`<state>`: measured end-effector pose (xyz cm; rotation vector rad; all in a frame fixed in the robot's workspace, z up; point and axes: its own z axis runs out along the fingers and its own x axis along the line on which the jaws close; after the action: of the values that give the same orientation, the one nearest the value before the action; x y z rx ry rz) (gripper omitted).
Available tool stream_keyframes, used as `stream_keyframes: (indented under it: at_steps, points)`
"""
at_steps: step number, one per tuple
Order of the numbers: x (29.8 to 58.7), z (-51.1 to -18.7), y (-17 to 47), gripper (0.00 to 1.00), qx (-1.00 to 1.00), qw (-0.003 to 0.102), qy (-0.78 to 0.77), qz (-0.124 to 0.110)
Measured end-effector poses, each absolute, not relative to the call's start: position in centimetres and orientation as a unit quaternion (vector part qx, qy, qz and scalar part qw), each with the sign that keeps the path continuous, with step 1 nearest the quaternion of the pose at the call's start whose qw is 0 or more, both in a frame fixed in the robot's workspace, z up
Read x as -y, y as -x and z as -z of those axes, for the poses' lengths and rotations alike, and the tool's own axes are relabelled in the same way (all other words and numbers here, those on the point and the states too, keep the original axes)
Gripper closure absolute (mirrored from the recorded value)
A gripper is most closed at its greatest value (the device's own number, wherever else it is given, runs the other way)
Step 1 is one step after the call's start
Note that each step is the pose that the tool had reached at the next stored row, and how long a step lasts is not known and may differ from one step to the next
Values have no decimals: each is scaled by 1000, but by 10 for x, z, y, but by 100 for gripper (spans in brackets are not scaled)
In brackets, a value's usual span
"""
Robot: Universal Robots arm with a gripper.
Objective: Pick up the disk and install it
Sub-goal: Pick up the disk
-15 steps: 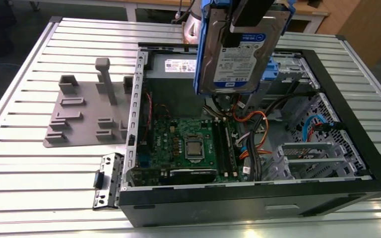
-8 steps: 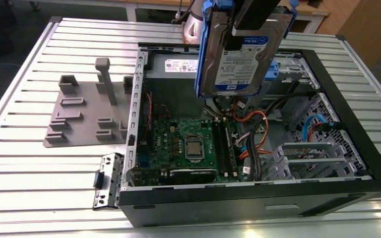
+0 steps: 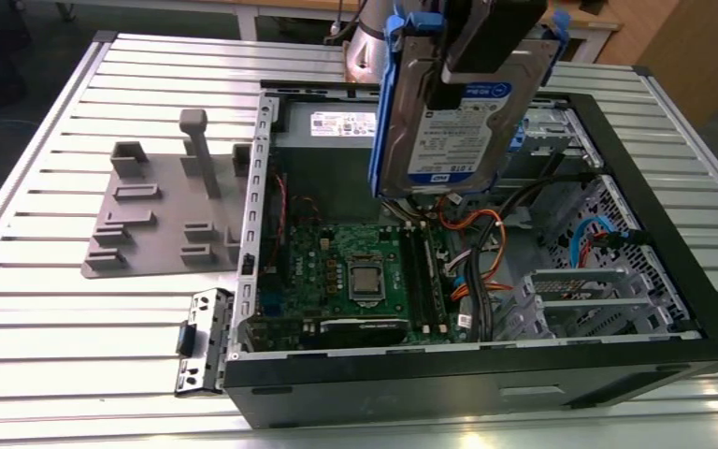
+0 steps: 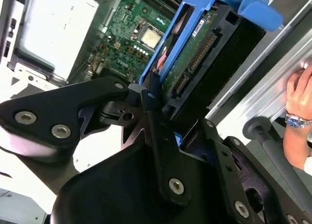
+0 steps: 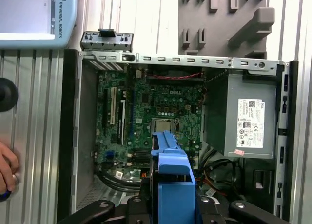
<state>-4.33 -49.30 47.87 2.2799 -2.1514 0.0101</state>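
The disk, a silver hard drive with a white-and-blue label and a blue rail frame, hangs upright in the air over the open computer case. My gripper comes down from above and is shut on the disk's upper end. In the second wrist view the black fingers clamp the disk by its blue frame, with its connector edge and circuit board showing. In the first wrist view the blue frame of the disk sits between the fingers, above the motherboard.
Inside the case are the motherboard, a grey power supply box, cables and a metal drive cage. A grey fixture plate lies to the exterior view's left. A person's hand rests at the table edge.
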Motion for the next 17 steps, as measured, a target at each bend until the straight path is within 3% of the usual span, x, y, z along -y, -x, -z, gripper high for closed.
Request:
stream_keyframes:
  at_steps: [4,17]
  points:
    - [506,-477,43,64,686,3,-727,-2]
    - [536,-471,42,64,686,-14,-727,14]
